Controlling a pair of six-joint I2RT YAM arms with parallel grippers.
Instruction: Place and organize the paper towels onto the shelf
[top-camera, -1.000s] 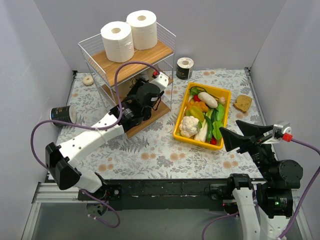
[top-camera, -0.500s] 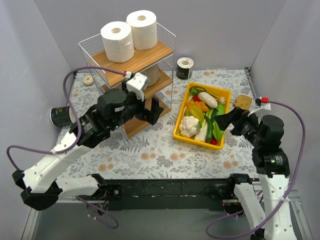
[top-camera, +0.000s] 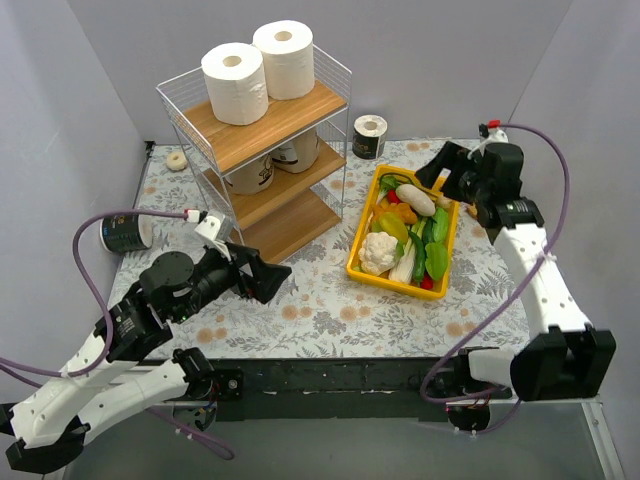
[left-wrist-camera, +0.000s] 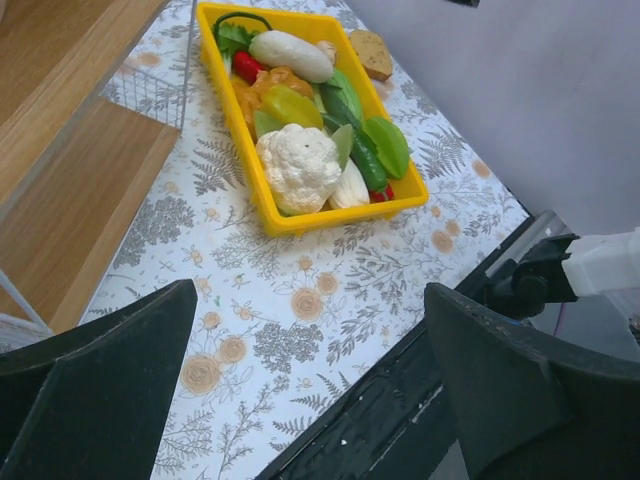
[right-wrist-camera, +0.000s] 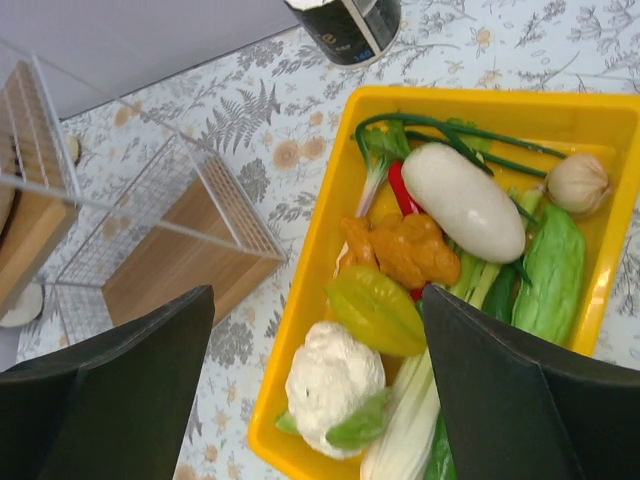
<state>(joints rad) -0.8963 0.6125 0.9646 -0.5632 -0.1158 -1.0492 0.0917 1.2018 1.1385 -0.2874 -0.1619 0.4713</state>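
The left gripper (top-camera: 266, 282) and right gripper (top-camera: 438, 168) are both wide open, holding nothing. Just beyond the right fingers stands a black-wrapped paper towel roll (top-camera: 369, 137), beside the white wire shelf with wooden boards (top-camera: 300, 105). I fear that a low reach could strike the yellow plastic vegetable bin (top-camera: 362, 222) under them, or tip the roll.

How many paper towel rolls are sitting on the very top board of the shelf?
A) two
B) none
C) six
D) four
A: the nearer white roll and the farther white roll stand upright side by side on the top board of the shelf, and nothing else is up there.
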